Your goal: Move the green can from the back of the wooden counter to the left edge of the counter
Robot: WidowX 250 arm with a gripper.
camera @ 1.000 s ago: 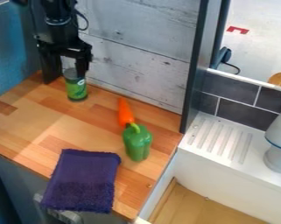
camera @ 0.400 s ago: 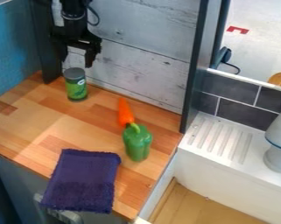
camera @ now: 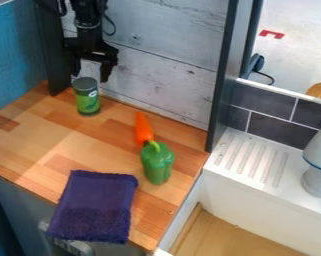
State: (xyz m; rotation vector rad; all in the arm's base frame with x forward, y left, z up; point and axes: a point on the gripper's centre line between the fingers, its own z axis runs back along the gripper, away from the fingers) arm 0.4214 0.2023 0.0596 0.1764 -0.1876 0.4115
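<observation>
The black gripper [camera: 90,77] hangs open at the upper left, its two fingers apart with nothing held between them. Just below it stands an upright green can [camera: 87,100] with a dark grey lid, near the back corner of the counter. An orange carrot [camera: 143,129] lies at the middle of the counter, its lower end against or very near the stem of a green bell pepper [camera: 157,164]. A dark purple cloth [camera: 94,207] lies flat by the front edge.
The wooden counter [camera: 49,145] meets a whitewashed plank wall [camera: 159,75] behind and a blue wall [camera: 14,55] at left. A dark upright post [camera: 220,95] stands at its right back corner. Further right are a white ribbed ledge [camera: 253,159] and a white-grey object [camera: 317,160].
Over the last second the gripper has moved up and to the right from beside the can, uncovering its lid. The can, carrot, pepper and cloth have kept their places.
</observation>
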